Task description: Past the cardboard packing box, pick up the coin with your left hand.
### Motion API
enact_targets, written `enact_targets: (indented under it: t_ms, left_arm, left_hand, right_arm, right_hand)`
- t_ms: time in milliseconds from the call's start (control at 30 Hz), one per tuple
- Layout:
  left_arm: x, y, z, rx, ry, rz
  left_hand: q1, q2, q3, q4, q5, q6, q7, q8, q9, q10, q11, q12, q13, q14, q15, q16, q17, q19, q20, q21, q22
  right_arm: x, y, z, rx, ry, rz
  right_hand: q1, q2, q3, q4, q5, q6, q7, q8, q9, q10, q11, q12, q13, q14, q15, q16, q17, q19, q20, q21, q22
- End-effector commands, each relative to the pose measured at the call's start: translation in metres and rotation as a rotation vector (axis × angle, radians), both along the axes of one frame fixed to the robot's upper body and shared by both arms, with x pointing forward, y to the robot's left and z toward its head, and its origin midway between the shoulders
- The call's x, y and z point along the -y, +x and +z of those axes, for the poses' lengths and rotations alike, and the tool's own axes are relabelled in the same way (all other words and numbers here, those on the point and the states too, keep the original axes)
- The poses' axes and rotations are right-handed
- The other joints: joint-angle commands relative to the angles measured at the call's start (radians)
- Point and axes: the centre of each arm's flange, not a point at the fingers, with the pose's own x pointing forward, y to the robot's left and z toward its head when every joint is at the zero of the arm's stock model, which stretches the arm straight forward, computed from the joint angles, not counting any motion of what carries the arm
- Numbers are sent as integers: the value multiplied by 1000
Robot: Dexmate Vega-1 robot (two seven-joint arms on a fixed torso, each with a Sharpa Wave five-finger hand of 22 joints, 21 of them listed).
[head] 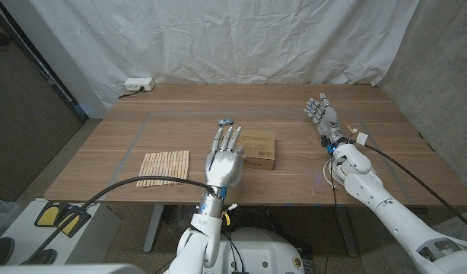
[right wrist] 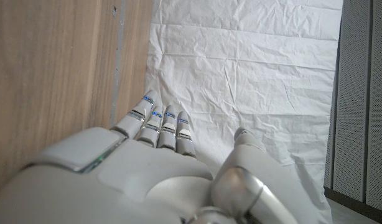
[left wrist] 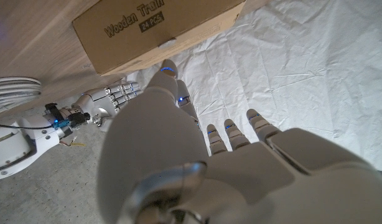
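Coin (head: 225, 121) lies on the bench (head: 104, 144), just past the left hand's fingertips, beyond the far left corner of the cardboard box (head: 258, 148); can't tell if a fingertip touches it. Box is shut, lying flat, contents not visible. Head view shows its printed top; left wrist view shows its side (left wrist: 160, 28) w/ "Wooden" and "24 PCS" printed on it.

Left hand (head: 222, 160) is over the bench at the box's left edge, back of hand up, fingers (head: 227, 137) straight and slightly apart, holding nothing. Left wrist view shows the palm side of that hand (left wrist: 197, 162) w/ fingers reaching toward the white backdrop cloth (left wrist: 303, 62), box at their side.

Left of the hand, a mat of wooden slats (head: 163, 168) lies flat on the bench. Tape lines (head: 135, 141) mark a rectangle on the bench top.

Right hand (head: 322, 113) is well apart, on the bench's right side, fingers extended and a bit apart, nothing in it. Right wrist view shows it (right wrist: 160, 168) beside the wood surface, fingers (right wrist: 160, 124) close together, thumb off to the side. Left wrist view also catches the right hand (left wrist: 110, 98) in the distance. Cables (head: 355, 138) trail by the right wrist. A white power strip (head: 138, 84) sits at the bench's far left corner.
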Motion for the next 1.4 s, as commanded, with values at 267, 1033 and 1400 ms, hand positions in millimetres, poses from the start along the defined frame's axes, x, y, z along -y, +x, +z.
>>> enact_targets:
  t_ms: [267,1033,1400]
  left_arm:
    - [-2,7,-11,59,-20,0]
    - [3,12,-18,86,-21,-17]
    - [1,18,-20,86,-35,-7]
  left_hand:
    - [15,0,-9,3,-3,-11,-1,-2,10,-26,-8,-11,3,-9,-35,2,3,0,-6,2,3]
    - [27,6,-19,6,-5,3,-1,1,9,-90,4,-17,2,-63,-26,-4,5,-22,-20,-5,3]
    - [31,6,-21,6,-4,2,-6,2,11,-91,4,-14,2,-71,-27,-2,5,-26,-21,-5,4]
  right_arm:
    - [-4,0,10,12,-15,7]
    - [-1,6,10,0,-16,7]
    - [-3,8,12,-2,-19,10]
  right_hand:
    - [3,3,-3,-5,-4,7,-8,0,2,5,-1,-1,2,14,2,1,5,11,-14,-2,3]
    - [2,4,-5,-6,-4,7,-10,0,3,6,-2,-1,2,13,2,0,6,12,-13,-4,3]
    - [1,4,-5,-7,-4,8,-9,1,3,6,-1,-1,2,14,1,0,6,13,-13,-5,3]
